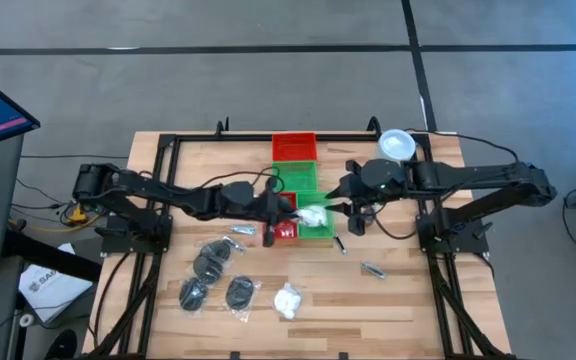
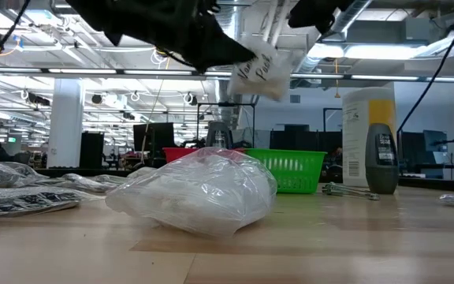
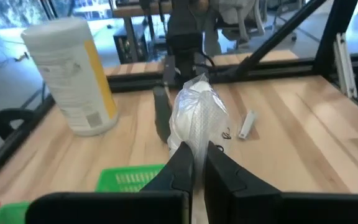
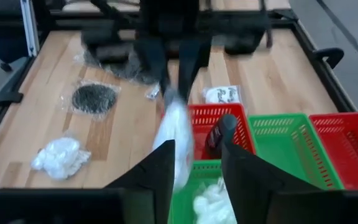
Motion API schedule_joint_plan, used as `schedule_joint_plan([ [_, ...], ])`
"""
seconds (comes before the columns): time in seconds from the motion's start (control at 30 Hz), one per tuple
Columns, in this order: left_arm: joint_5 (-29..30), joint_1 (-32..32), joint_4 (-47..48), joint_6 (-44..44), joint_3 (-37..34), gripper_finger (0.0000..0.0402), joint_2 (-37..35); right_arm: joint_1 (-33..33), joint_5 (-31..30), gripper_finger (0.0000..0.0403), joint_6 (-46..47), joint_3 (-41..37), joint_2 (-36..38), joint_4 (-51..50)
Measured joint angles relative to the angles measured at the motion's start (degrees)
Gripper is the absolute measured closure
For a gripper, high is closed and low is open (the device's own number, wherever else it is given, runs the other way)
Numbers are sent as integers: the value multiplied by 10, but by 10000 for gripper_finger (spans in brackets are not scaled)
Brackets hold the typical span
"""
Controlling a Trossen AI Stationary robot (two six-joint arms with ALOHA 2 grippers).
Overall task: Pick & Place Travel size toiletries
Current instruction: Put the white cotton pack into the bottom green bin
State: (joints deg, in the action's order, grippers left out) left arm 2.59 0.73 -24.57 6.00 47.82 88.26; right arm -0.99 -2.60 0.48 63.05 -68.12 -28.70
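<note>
Toiletry packet [image 3: 197, 115] is pinched by the closed left gripper [image 3: 194, 163] above the green tray [image 1: 317, 232]; the right gripper [image 4: 197, 158] is held apart, empty. Several packets [image 1: 211, 265] are left on the table [image 1: 398, 300].

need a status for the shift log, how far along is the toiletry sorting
Early to midway. Done: a white puffy lump lies in the green tray, and a small packet sits by the red tray. In hand: the left gripper is shut on a clear plastic packet held out to the right gripper, jaws apart. Left: dark disc packets, a white puff packet and small sticks on the wooden table.
</note>
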Motion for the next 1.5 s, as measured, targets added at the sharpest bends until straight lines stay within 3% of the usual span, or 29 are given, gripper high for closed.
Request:
schedule_joint_plan([
  [0.57, 23, 5, 2, -51, 59, 397, 145, -1, 0, 284, 17, 0, 25, -55],
  [1.5, 56, 12, -67, -89, 59, 396, 190, 0, -4, 285, 10, 0, 25, -53],
])
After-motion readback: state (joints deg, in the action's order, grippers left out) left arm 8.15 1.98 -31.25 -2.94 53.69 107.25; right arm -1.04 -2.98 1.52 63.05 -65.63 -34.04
